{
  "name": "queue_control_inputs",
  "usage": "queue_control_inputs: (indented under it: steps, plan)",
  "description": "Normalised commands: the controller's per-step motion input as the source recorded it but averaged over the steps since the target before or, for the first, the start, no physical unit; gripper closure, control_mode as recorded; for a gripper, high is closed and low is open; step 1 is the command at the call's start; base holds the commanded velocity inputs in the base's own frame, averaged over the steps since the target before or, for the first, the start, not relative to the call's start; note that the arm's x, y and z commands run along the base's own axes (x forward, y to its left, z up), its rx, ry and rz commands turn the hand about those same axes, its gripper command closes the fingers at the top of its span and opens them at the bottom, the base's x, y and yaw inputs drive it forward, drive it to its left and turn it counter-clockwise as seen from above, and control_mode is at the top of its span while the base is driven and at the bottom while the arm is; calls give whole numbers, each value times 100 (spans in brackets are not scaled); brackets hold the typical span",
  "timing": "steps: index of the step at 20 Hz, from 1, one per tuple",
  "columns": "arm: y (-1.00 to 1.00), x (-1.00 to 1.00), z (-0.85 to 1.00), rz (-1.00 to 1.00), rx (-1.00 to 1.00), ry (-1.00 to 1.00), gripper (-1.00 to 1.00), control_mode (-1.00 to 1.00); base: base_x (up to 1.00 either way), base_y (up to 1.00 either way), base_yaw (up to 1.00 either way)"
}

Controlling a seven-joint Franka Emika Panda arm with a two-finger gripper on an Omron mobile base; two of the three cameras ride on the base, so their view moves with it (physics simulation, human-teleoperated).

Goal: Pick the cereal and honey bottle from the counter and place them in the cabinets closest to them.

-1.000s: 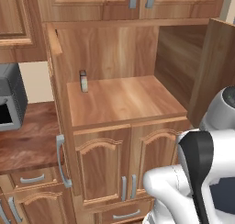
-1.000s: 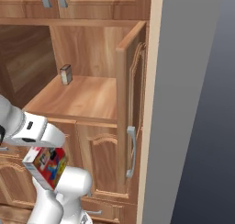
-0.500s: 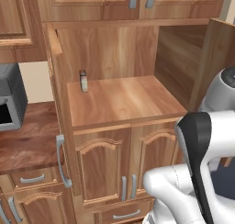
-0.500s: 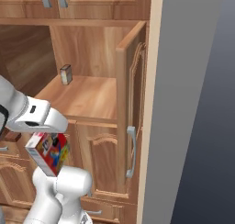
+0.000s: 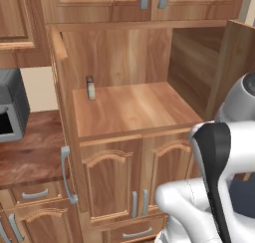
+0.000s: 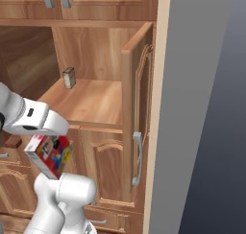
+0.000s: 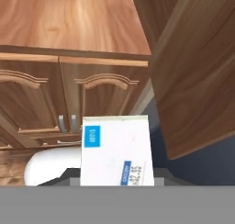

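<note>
Wooden cabinets (image 5: pixel 134 107) stand with both doors swung wide; one small box (image 5: pixel 90 88) sits on the shelf. One cereal (image 6: pixel 49 155) box is clamped in the gripper (image 6: pixel 45 134), below shelf level.

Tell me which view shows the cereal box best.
The hand view: the cereal box stands close up, its white face with blue labels toward the camera. The right base view shows its red printed face tilted under the gripper, partly hidden by the arm.
</note>
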Motion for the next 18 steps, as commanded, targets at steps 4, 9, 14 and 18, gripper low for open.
queue_control_inputs:
  steps: [4,9,14,18]
  plan:
    - [4,22,13,0,1,-9,100,-100,0,0,0]
    - [1,29,31,0,4,-2,100,-100,0,0,0]
    - [0,22,40,0,4,0,100,-100,0,0,0]
    - [1,18,41,0,2,0,100,-100,0,0,0]
